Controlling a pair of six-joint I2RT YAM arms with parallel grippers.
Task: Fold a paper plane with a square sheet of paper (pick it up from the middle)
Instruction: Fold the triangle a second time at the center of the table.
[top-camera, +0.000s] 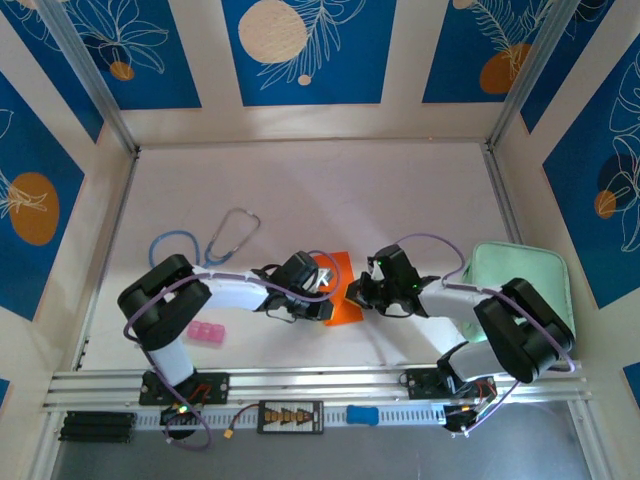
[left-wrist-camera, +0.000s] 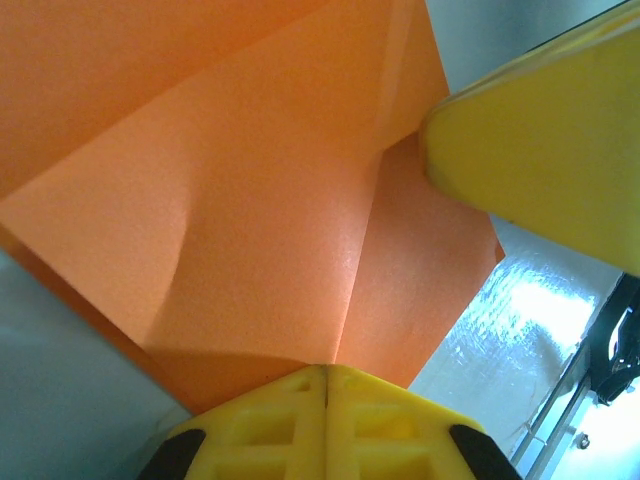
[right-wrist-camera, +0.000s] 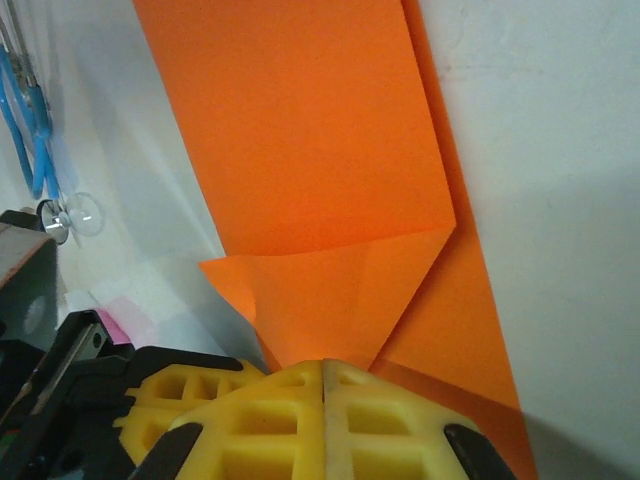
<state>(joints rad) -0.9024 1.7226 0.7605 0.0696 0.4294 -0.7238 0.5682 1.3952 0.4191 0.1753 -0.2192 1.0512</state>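
A partly folded orange sheet of paper (top-camera: 343, 302) lies in the middle of the desk (top-camera: 300, 190) between two robot arms. The left tool (top-camera: 318, 298) and the right tool (top-camera: 364, 293) meet over it. Each has its fingers pressed together, tips at the paper's creased edges. A green tray (top-camera: 520, 272) sits at the right and a stethoscope (top-camera: 226, 236) at the left.

Bright, even light falls from above, leaving soft shadows on the table (top-camera: 300, 190). Glare whitens its surface in the left wrist view; the orange paper (left-wrist-camera: 250, 220) there looks slightly blurred, perhaps.
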